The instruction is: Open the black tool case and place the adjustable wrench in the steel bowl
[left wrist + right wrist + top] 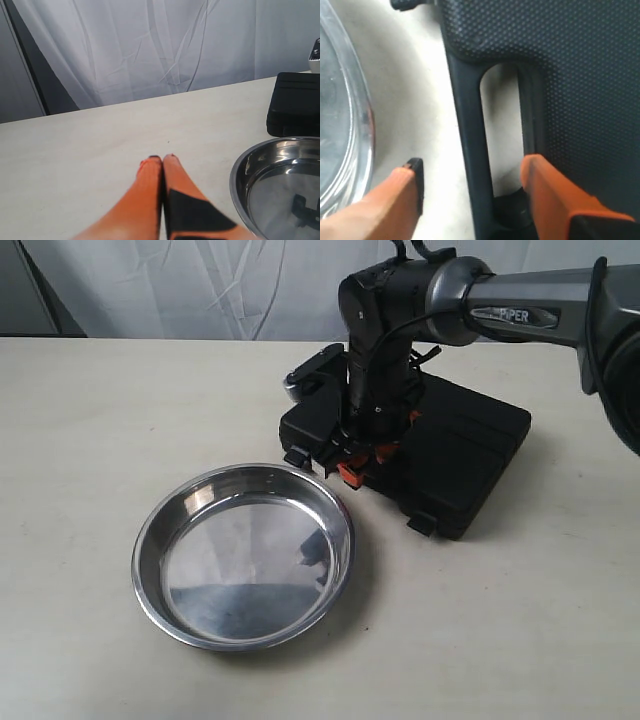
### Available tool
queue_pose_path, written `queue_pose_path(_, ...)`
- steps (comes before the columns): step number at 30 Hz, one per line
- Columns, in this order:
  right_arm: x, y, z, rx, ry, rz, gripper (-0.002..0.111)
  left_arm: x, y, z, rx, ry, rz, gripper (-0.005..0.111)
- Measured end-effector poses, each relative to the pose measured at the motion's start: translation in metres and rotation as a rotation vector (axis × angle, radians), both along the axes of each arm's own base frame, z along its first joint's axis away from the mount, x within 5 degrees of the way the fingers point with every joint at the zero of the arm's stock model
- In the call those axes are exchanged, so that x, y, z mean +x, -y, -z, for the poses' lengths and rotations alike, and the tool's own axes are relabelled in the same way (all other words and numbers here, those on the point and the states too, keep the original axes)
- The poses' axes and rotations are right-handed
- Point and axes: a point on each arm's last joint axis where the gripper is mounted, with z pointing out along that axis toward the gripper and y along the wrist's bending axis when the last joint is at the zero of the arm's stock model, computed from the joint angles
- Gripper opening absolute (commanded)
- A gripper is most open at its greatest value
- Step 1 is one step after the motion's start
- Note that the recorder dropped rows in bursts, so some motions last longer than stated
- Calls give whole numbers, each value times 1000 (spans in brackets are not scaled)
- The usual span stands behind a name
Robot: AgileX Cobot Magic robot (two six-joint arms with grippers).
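Observation:
The black tool case (pixel 450 465) lies closed on the table behind the steel bowl (pixel 243 553). My right gripper (pixel 362 458) points down at the case's front edge, open, its orange fingers straddling the moulded handle bar (pixel 470 145) without touching it. One finger (pixel 402 192) is on the bowl side, the other (pixel 545 190) over the case lid (pixel 580 75). The left gripper (pixel 162 159) is shut and empty, high over bare table beside the bowl (pixel 280 185); the case's corner (pixel 295 102) shows beyond. The adjustable wrench is hidden.
Two latches (pixel 296 454) (pixel 421 524) stick out of the case's front edge. A white curtain (pixel 150 45) hangs behind the table. Bare table (pixel 100 410) spreads left of the bowl and in front of it.

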Motion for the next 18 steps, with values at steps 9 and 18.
queue_pose_path(9, -4, -8, -2, -119, 72, -105, 58, 0, 0, 0, 0, 0, 0, 0)
queue_pose_path(18, 1, -7, 2, -131, 116, -127, 58, 0, 0, 0, 0, 0, 0, 0)
